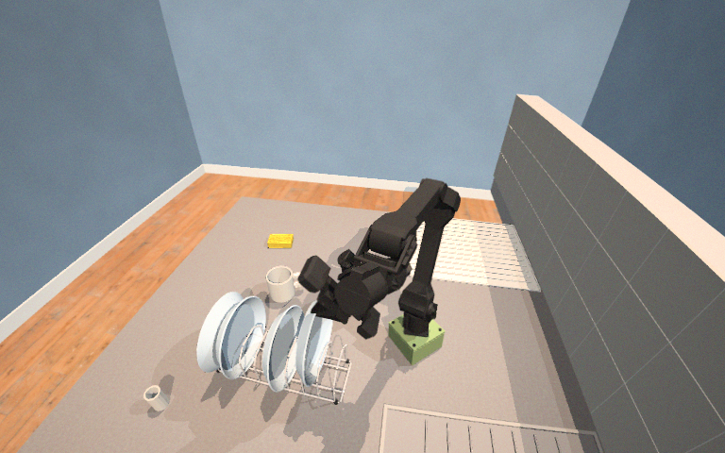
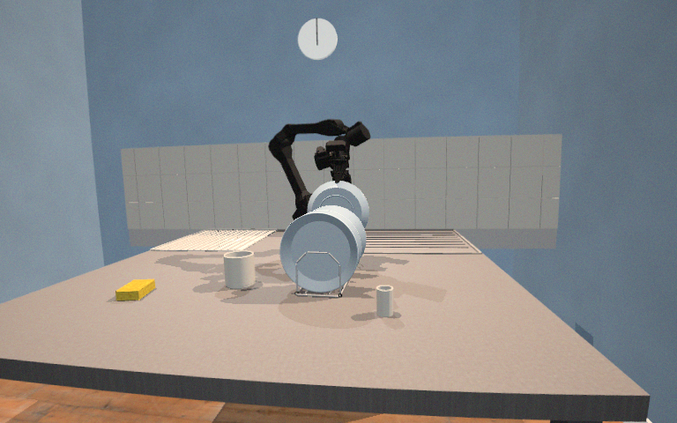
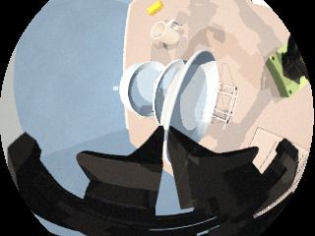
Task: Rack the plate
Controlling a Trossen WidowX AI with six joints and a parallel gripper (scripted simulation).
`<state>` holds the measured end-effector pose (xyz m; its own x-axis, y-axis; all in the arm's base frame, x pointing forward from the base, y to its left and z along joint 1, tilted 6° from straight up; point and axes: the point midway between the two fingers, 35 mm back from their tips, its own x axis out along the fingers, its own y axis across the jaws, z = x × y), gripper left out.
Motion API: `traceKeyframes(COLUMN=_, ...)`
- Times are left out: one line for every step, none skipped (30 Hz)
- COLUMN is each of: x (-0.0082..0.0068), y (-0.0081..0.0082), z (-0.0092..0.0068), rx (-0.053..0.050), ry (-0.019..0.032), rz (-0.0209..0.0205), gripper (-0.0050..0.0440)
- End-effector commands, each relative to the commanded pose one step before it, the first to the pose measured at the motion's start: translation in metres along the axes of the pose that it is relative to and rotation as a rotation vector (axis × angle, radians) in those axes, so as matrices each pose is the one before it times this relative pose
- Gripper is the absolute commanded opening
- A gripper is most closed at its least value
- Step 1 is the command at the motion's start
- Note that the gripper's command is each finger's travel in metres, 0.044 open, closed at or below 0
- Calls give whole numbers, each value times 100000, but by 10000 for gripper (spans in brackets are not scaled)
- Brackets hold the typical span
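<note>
The black parallel-jaw end effector (image 2: 340, 175) points straight down and is clamped on the top rim of the pale blue-white round ceramic plate (image 2: 339, 202). The wrist view shows the thin rim pinched between the two dark fingers. The plate hangs directly below the end effector. It is upright and edge-on to the fingers, and its face is parallel to the three other pale plates (image 1: 243, 333) standing in the white wire dish rack (image 1: 342, 383).

The coming move turns on one relation: the held plate sits at the end of the rack nearest the arm's green base block (image 1: 422, 346), just beside the last standing plate and in line with the row. From the exterior view its top edge rides higher than the plates in front of it. My judgement is that it is not fully down between the rails, though the lower edge is hidden behind the other plates and I cannot tell whether it touches the wires.

What remains is a short, straight descent along the plate's own plane, then a release — with no sideways push that could knock the neighbour or tip the rack off a foot.

The plate is a shallow disc with a raised inner ring, glossy and smooth. It is rigid, thin at the rim, and likely slippery in a narrow pinch. The rack stands on the grey-beige counter (image 1: 480, 346).
</note>
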<state>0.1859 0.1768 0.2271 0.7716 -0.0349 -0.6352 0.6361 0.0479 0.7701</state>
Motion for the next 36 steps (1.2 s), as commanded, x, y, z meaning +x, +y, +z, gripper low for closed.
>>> traceKeyframes(x=51, y=31, z=84, rx=353, ry=155, rz=854, gripper=0)
traceKeyframes(x=41, y=-45, z=1, rx=0, ry=0, rz=0, gripper=0)
traceKeyframes(x=41, y=-45, z=1, rx=0, ry=0, rz=0, gripper=0)
traceKeyframes(x=41, y=-45, z=1, rx=0, ry=0, rz=0, gripper=0)
traceKeyframes(x=41, y=-45, z=1, rx=0, ry=0, rz=0, gripper=0)
traceKeyframes(x=41, y=-45, z=1, rx=0, ry=0, rz=0, gripper=0)
traceKeyframes(x=41, y=-45, z=1, rx=0, ry=0, rz=0, gripper=0)
traceKeyframes(x=0, y=0, z=0, rx=0, ry=0, rz=0, gripper=0)
traceKeyframes(x=0, y=0, z=0, rx=0, ry=0, rz=0, gripper=0)
traceKeyframes(x=41, y=-44, z=1, rx=1, ry=-1, rz=4, gripper=0)
traceKeyframes(x=41, y=-44, z=1, rx=0, ry=0, rz=0, gripper=0)
traceKeyframes(x=41, y=-45, z=2, rx=0, ry=0, rz=0, gripper=0)
traceKeyframes(x=41, y=-45, z=2, rx=0, ry=0, rz=0, gripper=0)
traceKeyframes(x=41, y=-45, z=2, rx=0, ry=0, rz=0, gripper=0)
traceKeyframes(x=41, y=-45, z=2, rx=0, ry=0, rz=0, gripper=0)
traceKeyframes(x=41, y=-45, z=2, rx=0, ry=0, rz=0, gripper=0)
traceKeyframes(x=41, y=-44, z=1, rx=0, ry=0, rz=0, gripper=0)
traceKeyframes(x=41, y=-44, z=1, rx=0, ry=0, rz=0, gripper=0)
traceKeyframes(x=42, y=-44, z=1, rx=0, ry=0, rz=0, gripper=0)
traceKeyframes(x=42, y=-43, z=0, rx=0, ry=0, rz=0, gripper=0)
traceKeyframes(x=43, y=-43, z=0, rx=0, ry=0, rz=0, gripper=0)
traceKeyframes(x=43, y=-42, z=0, rx=0, ry=0, rz=0, gripper=0)
traceKeyframes(x=43, y=-42, z=0, rx=0, ry=0, rz=0, gripper=0)
traceKeyframes(x=43, y=-42, z=0, rx=0, ry=0, rz=0, gripper=0)
traceKeyframes(x=0, y=0, z=0, rx=0, ry=0, rz=0, gripper=0)
traceKeyframes(x=0, y=0, z=0, rx=0, ry=0, rz=0, gripper=0)
traceKeyframes(x=44, y=-45, z=2, rx=0, ry=-8, rz=4, gripper=0)
traceKeyframes(x=42, y=-44, z=2, rx=0, ry=0, rz=0, gripper=0)
traceKeyframes(x=41, y=-44, z=3, rx=0, ry=0, rz=0, gripper=0)
traceKeyframes(x=41, y=-45, z=3, rx=0, ry=0, rz=0, gripper=0)
traceKeyframes(x=40, y=-45, z=3, rx=0, ry=0, rz=0, gripper=0)
traceKeyframes(x=40, y=-45, z=3, rx=0, ry=0, rz=0, gripper=0)
traceKeyframes(x=40, y=-45, z=3, rx=0, ry=0, rz=0, gripper=0)
traceKeyframes(x=40, y=-45, z=2, rx=0, ry=0, rz=0, gripper=0)
traceKeyframes(x=40, y=-45, z=2, rx=0, ry=0, rz=0, gripper=0)
traceKeyframes(x=40, y=-45, z=2, rx=0, ry=0, rz=0, gripper=0)
